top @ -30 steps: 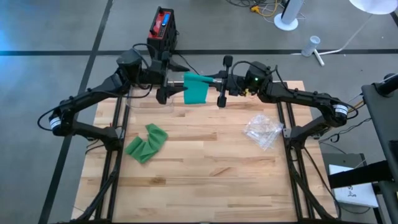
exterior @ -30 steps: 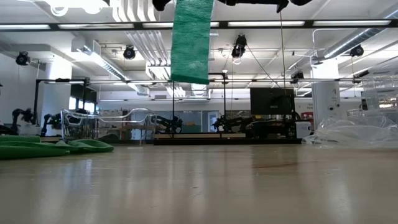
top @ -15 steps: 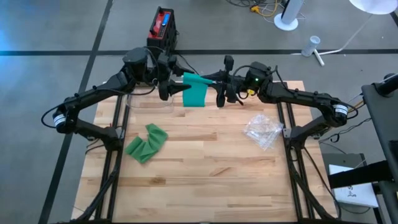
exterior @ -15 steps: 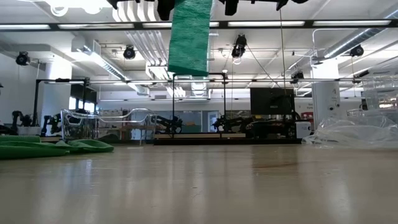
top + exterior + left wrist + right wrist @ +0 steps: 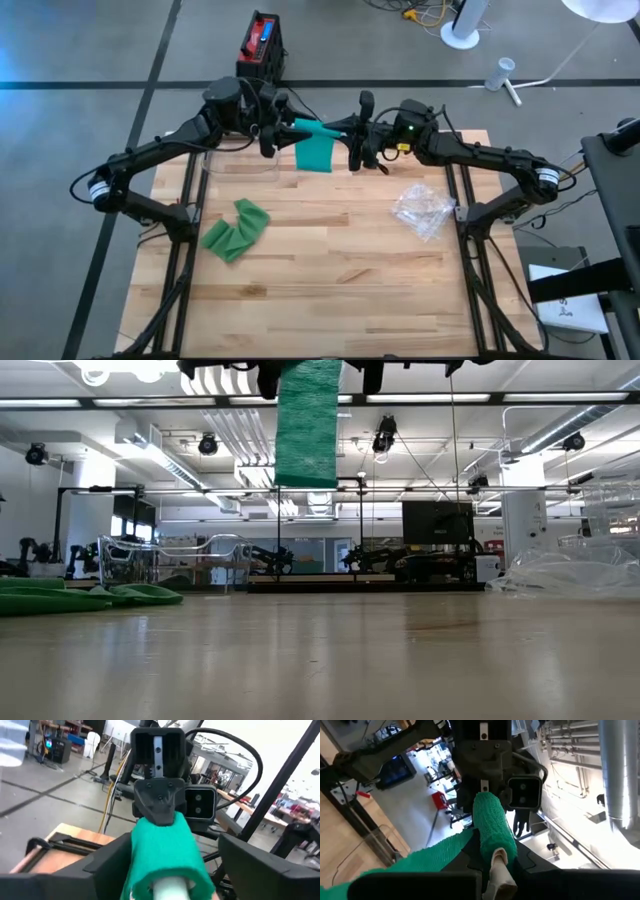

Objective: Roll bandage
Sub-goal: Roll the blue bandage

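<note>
A green bandage roll (image 5: 308, 127) on a white core is held level, high over the table's far edge, between my two grippers. Its loose tail (image 5: 315, 153) hangs straight down and shows in the low view as a green strip (image 5: 308, 420). My right gripper (image 5: 338, 127) comes from the right and is shut on the core. My left gripper (image 5: 283, 128) comes from the left, open. Its fingers (image 5: 107, 865) stand on either side of the roll's other end (image 5: 165, 870). My right gripper pinches the white core's bare end (image 5: 501, 870) between its two fingers. They come level from the table's right side and lie along the core. The roll is lifted clear and level, its tail hanging slack below. Whether my left gripper's fingers touch the roll, I cannot tell.
A second, loose green bandage (image 5: 235, 230) lies crumpled on the table's left part. A crumpled clear plastic bag (image 5: 425, 210) lies at the right. A clear container (image 5: 235, 165) stands under the left arm. A red-and-black device (image 5: 262, 45) stands on the floor beyond the far edge.
My left gripper has moved a little toward the roll and rolled about its own axis. My right gripper has stayed in place and also rolled, turning the core. The hanging tail has swung slightly and stays clear of the table.
</note>
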Tool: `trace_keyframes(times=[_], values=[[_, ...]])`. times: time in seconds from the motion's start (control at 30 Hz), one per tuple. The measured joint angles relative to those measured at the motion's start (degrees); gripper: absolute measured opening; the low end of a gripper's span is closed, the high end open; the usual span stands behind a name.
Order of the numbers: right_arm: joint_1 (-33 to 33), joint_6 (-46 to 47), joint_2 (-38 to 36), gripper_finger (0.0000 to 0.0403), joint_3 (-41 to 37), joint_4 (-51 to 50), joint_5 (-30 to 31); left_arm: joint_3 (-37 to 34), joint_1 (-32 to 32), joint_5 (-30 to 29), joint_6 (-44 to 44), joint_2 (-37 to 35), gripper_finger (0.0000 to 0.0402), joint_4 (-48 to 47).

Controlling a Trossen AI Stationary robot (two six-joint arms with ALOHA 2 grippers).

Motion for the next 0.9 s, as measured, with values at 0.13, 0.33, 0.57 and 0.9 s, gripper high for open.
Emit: trace_keyframes(times=[0.13,0.33,0.57,0.9], values=[[0.0,1.6,0.0,0.0022,0.0,-0.4,0.2,0.0,0.0,-0.9,1.5,0.0,0.0215,-0.2],[0.0,5.6,0.0,0.0042,0.0,-0.5,1.1,0.0,0.0,-1.6,4.3,0.0,0.0097,-0.6],[0.7,18.3,-0.1,0.0089,0.0,-0.6,1.5,0.0,0.0,-1.5,7.8,0.0,0.0021,0.3],[1.9,26.6,-3.5,0.0215,0.0,-7.2,1.0,0.0,0.5,0.6,13.2,-0.1,0.0040,2.6]])
